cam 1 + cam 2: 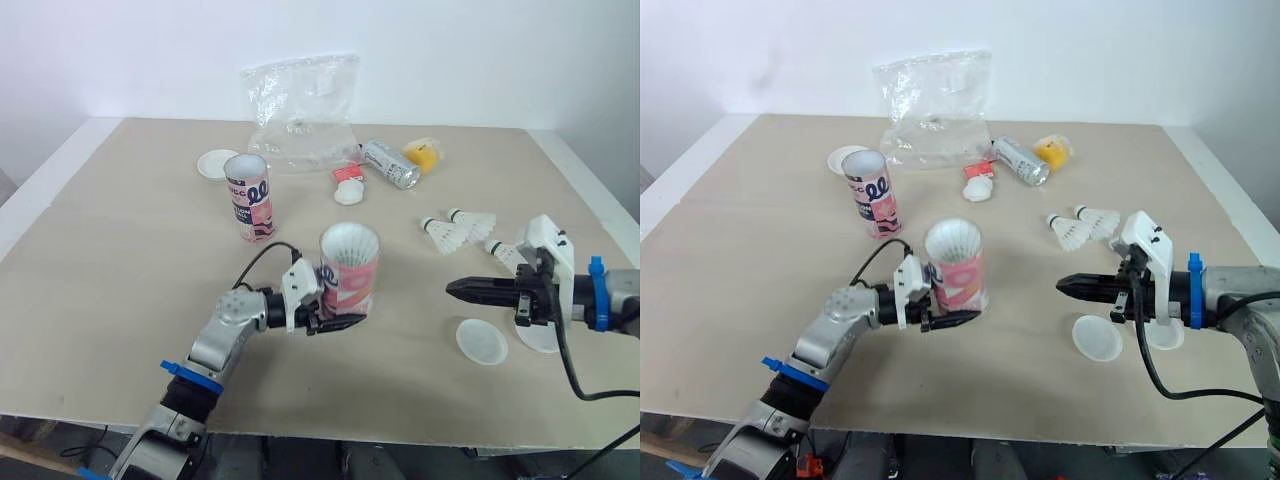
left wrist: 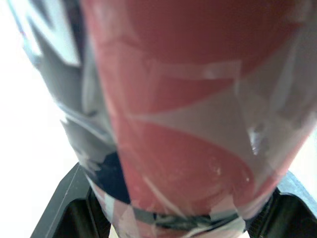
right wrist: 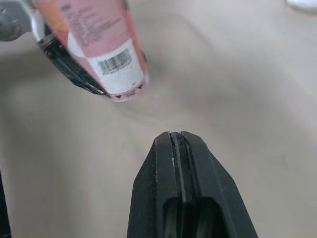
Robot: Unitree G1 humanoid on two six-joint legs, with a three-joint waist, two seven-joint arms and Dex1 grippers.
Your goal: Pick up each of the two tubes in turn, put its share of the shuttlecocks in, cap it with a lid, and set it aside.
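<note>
My left end effector (image 1: 340, 322) grips the light, crushable tube (image 1: 350, 268) low by its stiffer base, I judge; my right end effector (image 1: 456, 289) sits closed, empty.

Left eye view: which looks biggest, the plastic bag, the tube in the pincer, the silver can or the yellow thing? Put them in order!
1. bag
2. tube, held in the left pincer; it sits nearer the camera, which makes it look larger
3. can
4. yellow thing
</note>
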